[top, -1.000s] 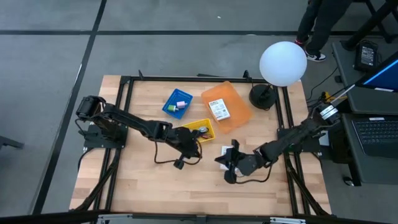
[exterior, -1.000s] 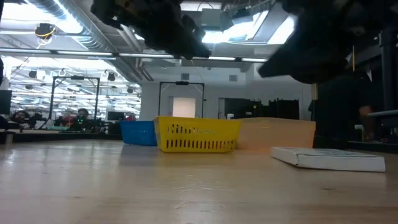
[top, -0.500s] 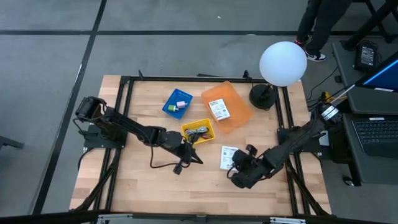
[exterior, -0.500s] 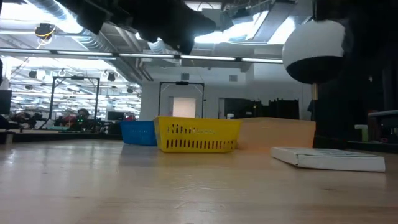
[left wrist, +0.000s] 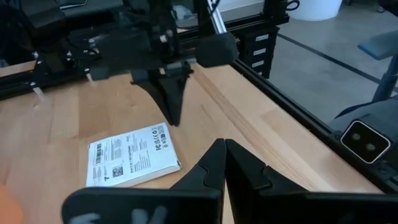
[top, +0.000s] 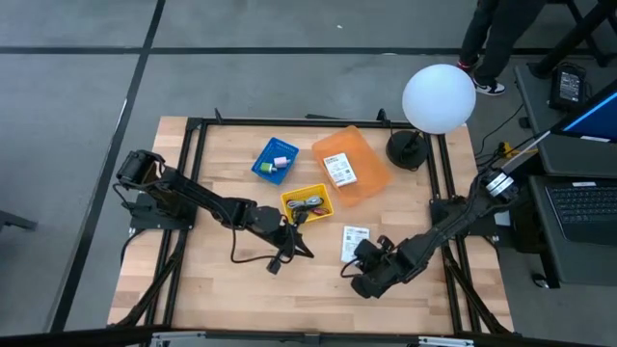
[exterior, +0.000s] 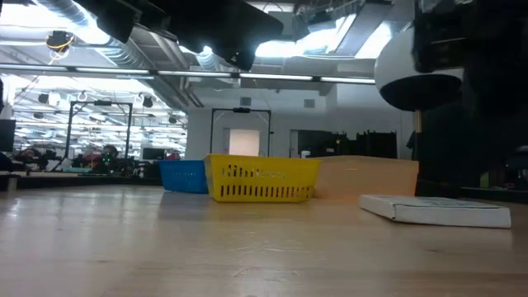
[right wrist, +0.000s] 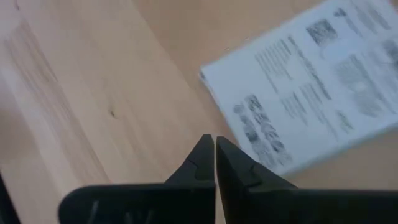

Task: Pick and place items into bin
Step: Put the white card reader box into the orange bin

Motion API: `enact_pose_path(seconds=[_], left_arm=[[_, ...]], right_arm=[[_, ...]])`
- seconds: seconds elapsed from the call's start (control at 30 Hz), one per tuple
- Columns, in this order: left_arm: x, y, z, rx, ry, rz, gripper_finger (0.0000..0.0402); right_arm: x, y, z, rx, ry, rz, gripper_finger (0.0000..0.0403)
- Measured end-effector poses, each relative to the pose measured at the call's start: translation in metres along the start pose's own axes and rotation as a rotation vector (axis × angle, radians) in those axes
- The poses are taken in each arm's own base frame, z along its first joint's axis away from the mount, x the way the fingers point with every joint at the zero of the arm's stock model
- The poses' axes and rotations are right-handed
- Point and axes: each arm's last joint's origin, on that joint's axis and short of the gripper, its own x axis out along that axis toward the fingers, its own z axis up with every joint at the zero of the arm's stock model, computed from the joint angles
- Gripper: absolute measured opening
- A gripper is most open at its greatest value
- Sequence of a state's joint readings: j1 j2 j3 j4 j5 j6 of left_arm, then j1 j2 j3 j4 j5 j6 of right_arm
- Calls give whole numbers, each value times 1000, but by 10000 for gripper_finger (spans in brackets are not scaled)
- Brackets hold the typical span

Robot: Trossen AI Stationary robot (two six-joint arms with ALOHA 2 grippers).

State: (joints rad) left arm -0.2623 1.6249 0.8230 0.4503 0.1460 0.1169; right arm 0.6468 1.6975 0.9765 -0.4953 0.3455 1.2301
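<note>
One white labelled packet [top: 355,241] lies flat on the wooden table [top: 222,289], and it also shows in the left wrist view [left wrist: 134,155] and the right wrist view [right wrist: 305,93]. My right gripper [top: 366,262] is shut, points steeply down and hovers just off the packet's near right side, holding nothing. My left gripper [top: 301,247] is shut and empty, and it points toward the packet from the left. A yellow bin [top: 308,203] holds cords. A second white packet [top: 339,171] lies in the orange bin [top: 359,166]. The blue bin [top: 275,159] holds small pieces.
The three bins stand in a group at the table's middle and far side. A lamp with a white globe [top: 439,96] stands at the far right corner. A black frame [top: 198,125] runs around the table. Bare wood lies along the near edge.
My right gripper has drawn back from over the white packet toward the table's near edge, rolling and tipping further down; the packet now lies uncovered. My left gripper has pulled back from the yellow bin toward the near edge and turned a little. Both stay shut.
</note>
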Motion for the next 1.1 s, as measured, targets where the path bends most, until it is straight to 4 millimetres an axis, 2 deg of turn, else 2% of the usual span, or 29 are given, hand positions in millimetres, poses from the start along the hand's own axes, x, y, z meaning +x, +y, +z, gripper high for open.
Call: enact_pose_path(seconds=[0.3, 0.47, 1.1], left_arm=[[0, 0, 0, -23, 3, 24, 3], [0, 0, -1, -29, 7, 24, 3], [0, 0, -1, -27, 7, 24, 3]], right_arm=[[21, -1, 15, 38, -75, -15, 0], [27, 6, 21, 5, -112, 53, 0], [40, 0, 19, -18, -86, -13, 0]])
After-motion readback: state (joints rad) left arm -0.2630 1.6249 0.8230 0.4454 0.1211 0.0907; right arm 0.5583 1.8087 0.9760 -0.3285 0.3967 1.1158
